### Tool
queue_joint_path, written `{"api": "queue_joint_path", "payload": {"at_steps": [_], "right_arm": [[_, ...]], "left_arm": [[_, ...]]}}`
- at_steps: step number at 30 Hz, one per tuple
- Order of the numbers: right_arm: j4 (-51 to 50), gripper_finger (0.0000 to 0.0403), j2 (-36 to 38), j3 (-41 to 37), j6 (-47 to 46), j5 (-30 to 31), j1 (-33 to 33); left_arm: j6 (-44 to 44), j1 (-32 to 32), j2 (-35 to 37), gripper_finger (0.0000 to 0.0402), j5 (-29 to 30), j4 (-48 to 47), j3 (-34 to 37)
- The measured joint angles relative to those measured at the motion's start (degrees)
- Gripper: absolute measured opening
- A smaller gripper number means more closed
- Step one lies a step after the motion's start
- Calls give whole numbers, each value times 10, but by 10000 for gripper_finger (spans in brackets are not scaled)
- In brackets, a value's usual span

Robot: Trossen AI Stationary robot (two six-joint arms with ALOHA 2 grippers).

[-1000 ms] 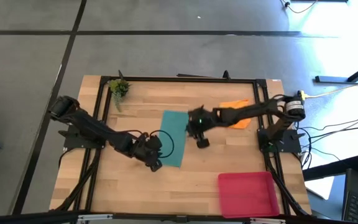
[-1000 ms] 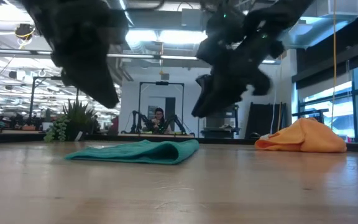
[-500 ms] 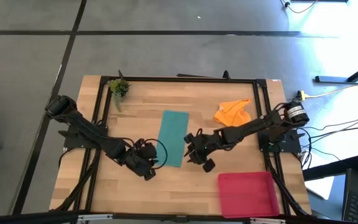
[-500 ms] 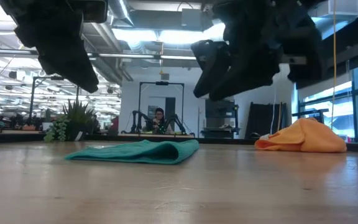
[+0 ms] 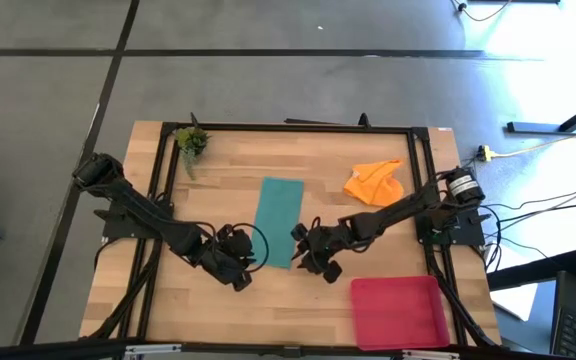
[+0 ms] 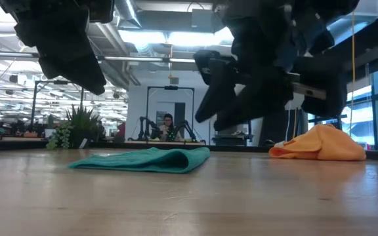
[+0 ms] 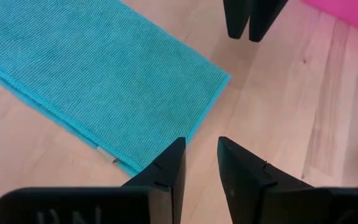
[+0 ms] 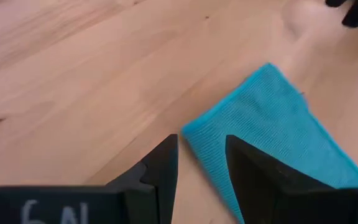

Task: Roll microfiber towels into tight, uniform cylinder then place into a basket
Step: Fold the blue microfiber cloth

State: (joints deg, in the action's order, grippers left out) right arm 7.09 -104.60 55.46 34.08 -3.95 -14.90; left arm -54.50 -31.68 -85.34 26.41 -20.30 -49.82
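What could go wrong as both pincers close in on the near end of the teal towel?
1. The left pincer and right pincer hover close together at the teal towel's near corners; they could collide.
2. Uneven grips could roll it crooked.
3. The orange towel lies crumpled and needs flattening first.

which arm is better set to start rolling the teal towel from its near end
Neither clearly: both claws hover at the folded teal microfiber towel's near end, the left claw over one corner, the right claw over the other, each slightly open. Rolling probably takes both, one per corner.
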Motion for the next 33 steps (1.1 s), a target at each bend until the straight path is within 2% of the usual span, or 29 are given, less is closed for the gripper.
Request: {"api": "queue_joint_path", "payload": {"at_steps": [4,10,13,17,22,26,33], "right_arm": [[5,130,0,1,21,3,0],[6,88,0,1,15,4,0],[6,84,0,1,15,4,0],[8,105,0,1,15,4,0],[27,155,-6,1,14,4,0],[56,190,-38,1,22,-2,1],[106,210,-78,1,56,-2,2]], "left_arm": [[0,0,0,85,0,0,0],[0,0,0,85,-1,0,0],[0,0,0,85,-1,0,0],[0,0,0,85,-2,0,0],[0,0,0,85,-2,0,0],[0,0,0,85,-2,-1,0],[0,0,0,85,-2,0,0]]}}
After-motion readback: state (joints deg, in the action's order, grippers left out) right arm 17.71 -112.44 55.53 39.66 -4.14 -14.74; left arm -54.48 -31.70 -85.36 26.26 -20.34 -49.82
